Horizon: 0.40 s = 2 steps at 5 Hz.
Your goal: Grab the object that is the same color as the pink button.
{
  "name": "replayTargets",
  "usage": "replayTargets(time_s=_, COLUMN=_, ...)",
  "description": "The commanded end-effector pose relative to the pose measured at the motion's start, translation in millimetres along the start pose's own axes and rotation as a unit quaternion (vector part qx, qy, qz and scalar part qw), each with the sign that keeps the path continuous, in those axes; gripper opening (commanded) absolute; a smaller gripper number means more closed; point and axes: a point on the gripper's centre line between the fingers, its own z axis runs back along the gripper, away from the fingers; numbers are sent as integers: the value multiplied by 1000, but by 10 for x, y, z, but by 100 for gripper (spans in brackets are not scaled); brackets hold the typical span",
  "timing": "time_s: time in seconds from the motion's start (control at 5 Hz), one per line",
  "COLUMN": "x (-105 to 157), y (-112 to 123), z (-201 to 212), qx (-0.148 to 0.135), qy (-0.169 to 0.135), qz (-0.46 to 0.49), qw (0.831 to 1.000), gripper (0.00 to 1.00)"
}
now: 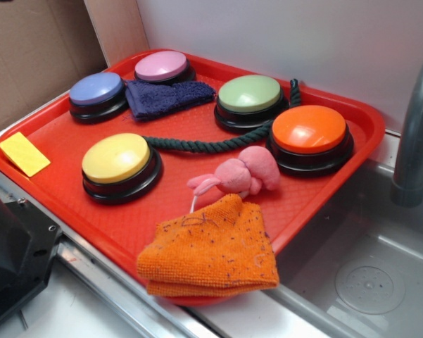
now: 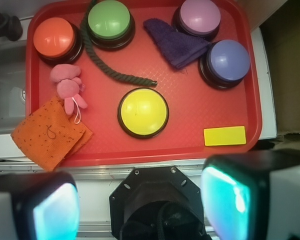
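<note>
A small pink plush toy (image 1: 238, 177) (image 2: 68, 87) lies on the red tray (image 1: 49, 134) (image 2: 184, 125), just in front of the orange button (image 1: 310, 134) (image 2: 53, 38) and touching the orange cloth (image 1: 211, 250) (image 2: 49, 133). The pink button (image 1: 162, 66) (image 2: 199, 16) stands at the tray's far corner, next to the blue-purple button (image 1: 96, 90) (image 2: 228, 60). In the wrist view my gripper (image 2: 142, 207) hangs high above the robot base, well short of the tray. Its jaws stand wide open with nothing between them. The gripper is out of the exterior view.
A green button (image 1: 250, 95) (image 2: 109, 18) and a yellow button (image 1: 117, 159) (image 2: 143, 111) also sit on the tray. A dark green rope (image 1: 197, 144) (image 2: 102, 62), a dark blue cloth (image 1: 165, 97) (image 2: 177, 45) and a yellow card (image 1: 24, 153) (image 2: 224, 135) lie there too. A steel sink (image 1: 366, 274) and grey faucet (image 1: 414, 134) flank it.
</note>
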Motion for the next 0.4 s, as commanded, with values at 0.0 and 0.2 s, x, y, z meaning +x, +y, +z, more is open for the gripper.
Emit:
replayTargets(time_s=0.0, x=0, y=0, z=0, qx=0, qy=0, qz=0, qw=1000, gripper=100)
replayTargets(time_s=0.2, x=111, y=-219, z=-79, qx=5, qy=-1, qz=-18, qw=1000, gripper=100)
